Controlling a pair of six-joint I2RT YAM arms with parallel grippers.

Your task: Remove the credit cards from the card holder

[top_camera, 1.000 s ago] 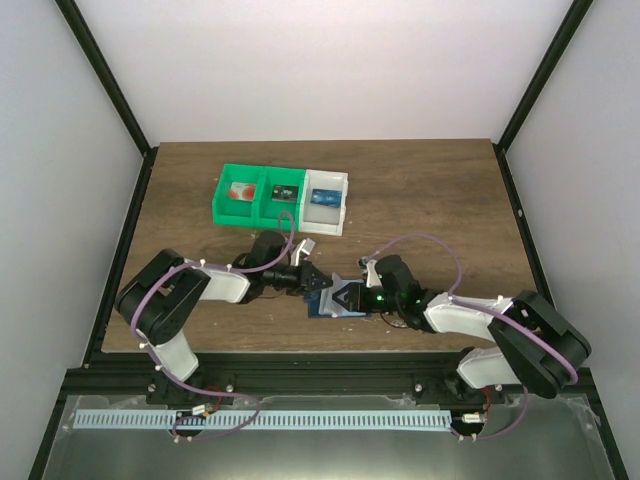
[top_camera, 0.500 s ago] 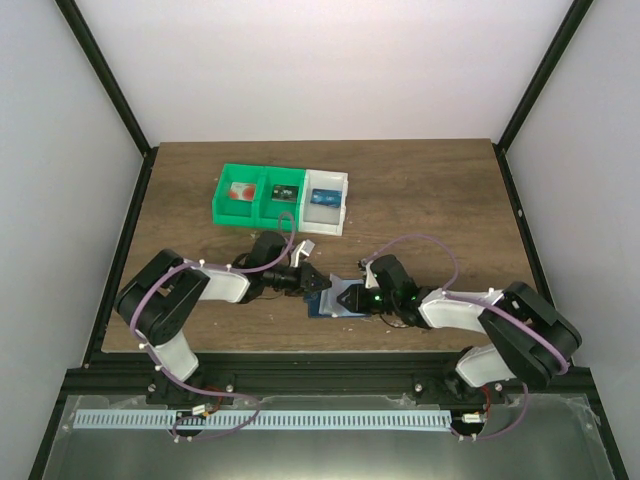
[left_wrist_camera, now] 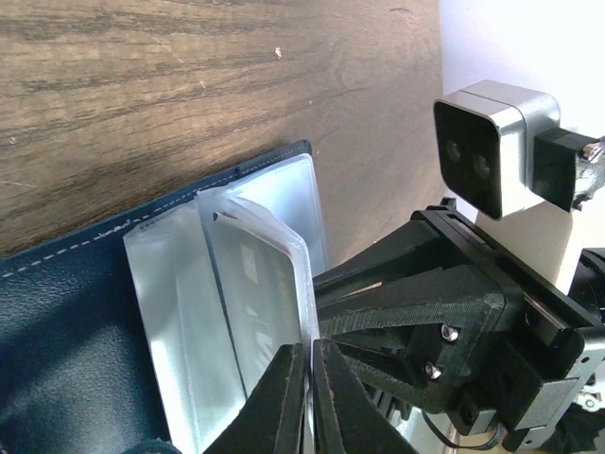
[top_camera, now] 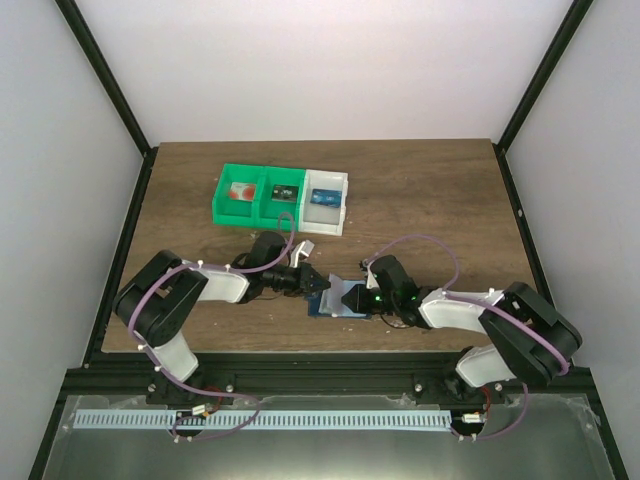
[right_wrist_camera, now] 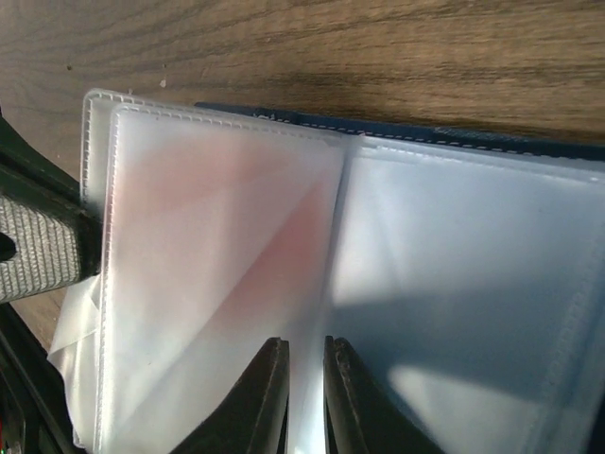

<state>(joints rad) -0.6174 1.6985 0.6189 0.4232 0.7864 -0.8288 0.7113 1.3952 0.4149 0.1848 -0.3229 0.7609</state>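
The dark navy card holder (top_camera: 328,306) lies open on the table between both grippers, its clear pocket leaves raised. My left gripper (top_camera: 314,284) is shut on the outer edge of a clear pocket leaf (left_wrist_camera: 255,284). My right gripper (top_camera: 347,298) is closing on the inner edge of the same leaf (right_wrist_camera: 217,265). A credit card (right_wrist_camera: 274,255) shows through it as a pinkish-red blur. I cannot tell whether the card itself is between the right pads. The left gripper's finger (right_wrist_camera: 38,255) shows at the left of the right wrist view.
A green bin (top_camera: 252,196) joined to a white bin (top_camera: 326,200) stands behind the holder. A pale card with a red spot (top_camera: 240,192) lies in the left green compartment, and dark and blue items lie in the others. The table's front edge is near the holder.
My right gripper moved down onto the holder and its jaws went from spread to nearly shut at the pocket leaf. The left gripper has stayed in place.
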